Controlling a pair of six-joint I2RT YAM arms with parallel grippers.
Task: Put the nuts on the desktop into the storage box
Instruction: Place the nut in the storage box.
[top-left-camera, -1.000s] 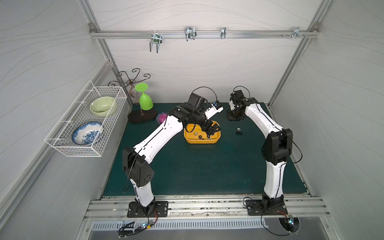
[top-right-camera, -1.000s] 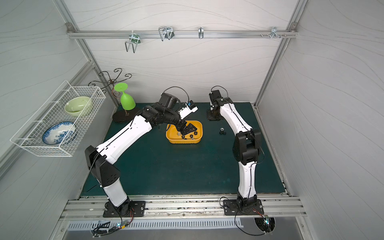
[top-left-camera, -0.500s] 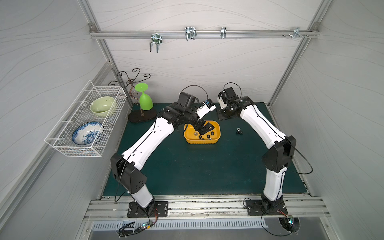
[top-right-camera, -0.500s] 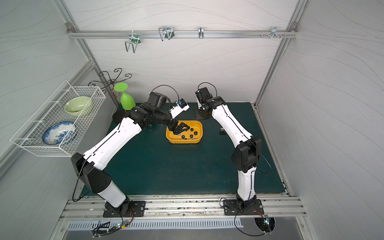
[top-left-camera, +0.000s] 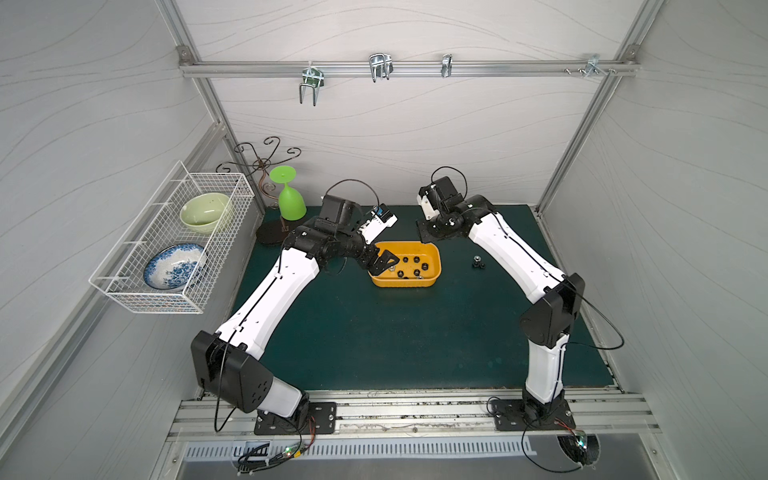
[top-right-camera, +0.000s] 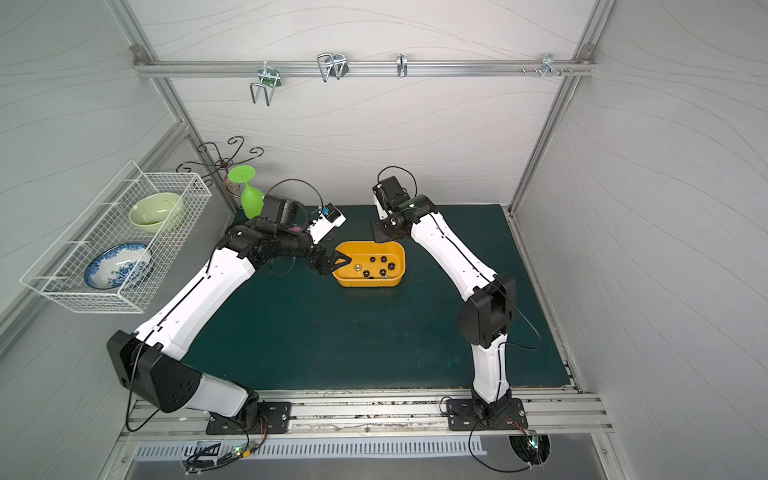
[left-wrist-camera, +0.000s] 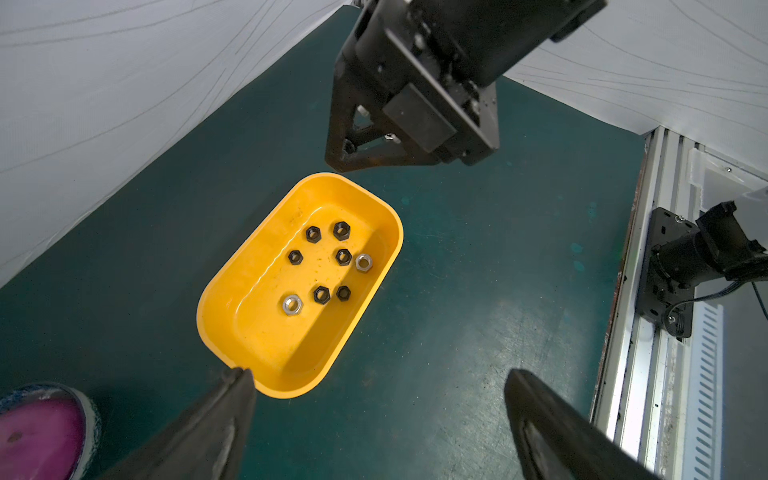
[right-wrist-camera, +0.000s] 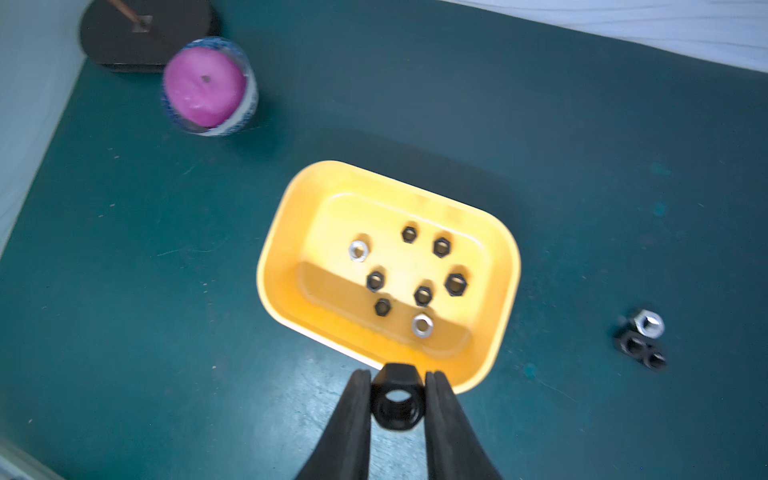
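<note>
While the right tool (right-wrist-camera: 397, 399) pinches a black nut (right-wrist-camera: 397, 409) by the storage box (right-wrist-camera: 505, 266) rim, the left tool (left-wrist-camera: 378, 372) gapes wide. Three nuts (right-wrist-camera: 642, 338) lie on the bench (right-wrist-camera: 124, 249).

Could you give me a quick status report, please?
Left gripper open by box. Right gripper shut on black nut. Eight nuts boxed, three nuts on mat. Nothing blocking.

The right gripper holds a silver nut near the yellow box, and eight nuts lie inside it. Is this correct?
Wrong colour, per the right wrist view: the right gripper holds a black nut near the yellow box, and eight nuts lie inside it.
</note>
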